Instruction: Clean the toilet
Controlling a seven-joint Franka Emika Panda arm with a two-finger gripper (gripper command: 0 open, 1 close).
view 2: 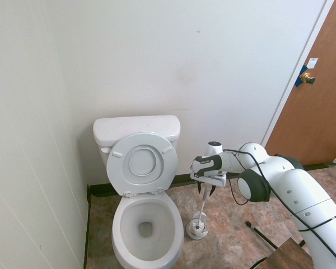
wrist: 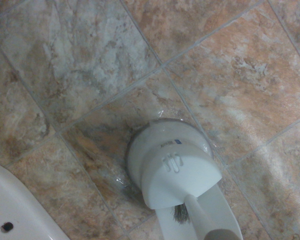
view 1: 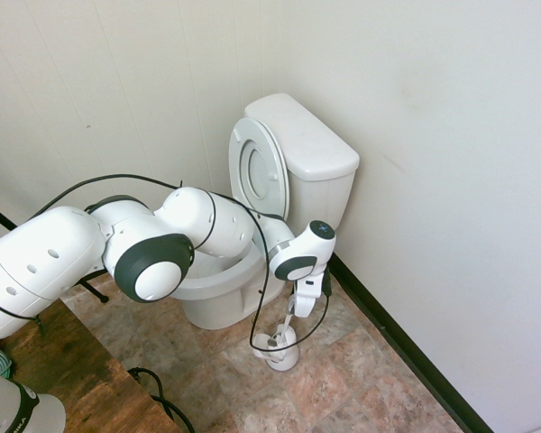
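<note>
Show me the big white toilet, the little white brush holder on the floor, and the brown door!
large white ceramic toilet point(view 2: 135, 129): second exterior view, on its tank.
small white plastic brush holder point(wrist: 170, 162): wrist view, on its rounded top.
brown wooden door point(view 2: 319, 112): second exterior view, on its flat panel.

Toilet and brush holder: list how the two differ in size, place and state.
The toilet is far larger than the brush holder, a small round base on the tile floor beside it. The toilet stands against the wall with its lid raised and bowl open; the brush holder stands free on the floor, the brush upright in it. The gripper is at the brush's handle, not at the toilet. Both are white.
</note>
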